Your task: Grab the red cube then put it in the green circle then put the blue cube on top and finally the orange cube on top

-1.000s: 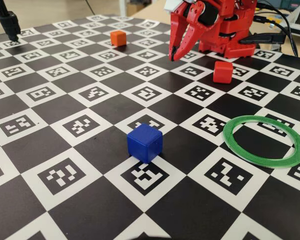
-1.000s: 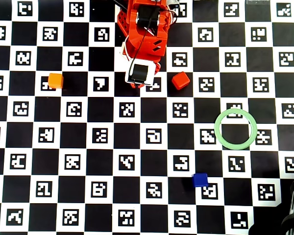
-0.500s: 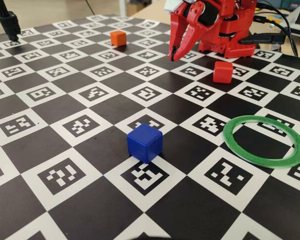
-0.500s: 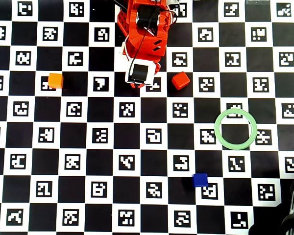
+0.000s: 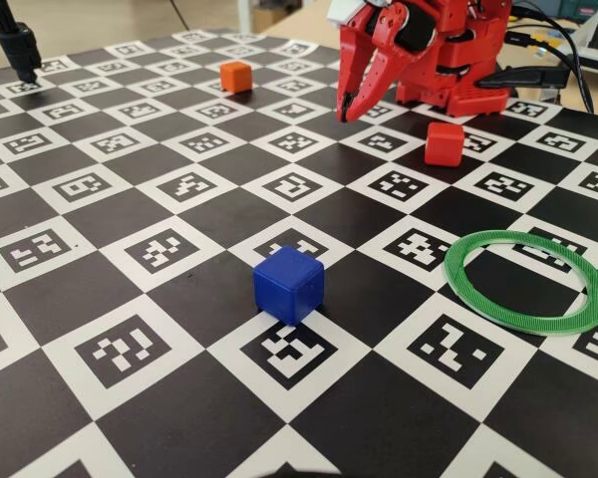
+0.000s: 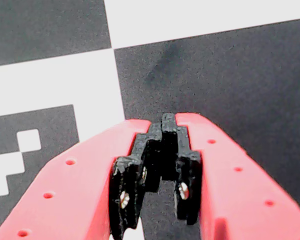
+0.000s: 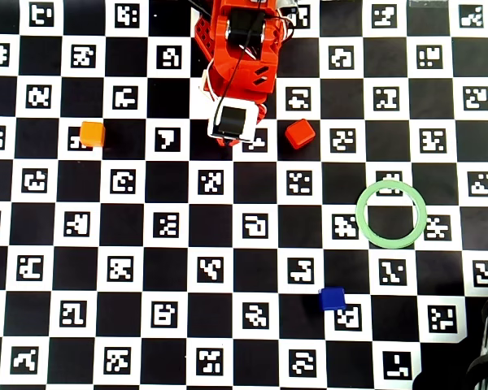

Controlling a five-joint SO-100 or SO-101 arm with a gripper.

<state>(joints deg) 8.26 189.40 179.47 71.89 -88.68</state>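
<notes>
In the fixed view you see the gripper [image 5: 347, 113] at upper centre, tips together just above the board [image 5: 100, 299], the red cube [image 5: 445, 142] right of it, the orange cube [image 5: 236, 76] upper left, the blue cube [image 5: 289, 285] at centre and the green circle [image 5: 527, 282] at right. Your wrist view shows only the jaws pressed shut on nothing, no cubes. Overhead, all four sit well apart.

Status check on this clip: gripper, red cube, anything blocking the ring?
Gripper shut, empty, hanging over the board. Red cube untouched, outside green circle. Circle empty, nothing in the way.
</notes>
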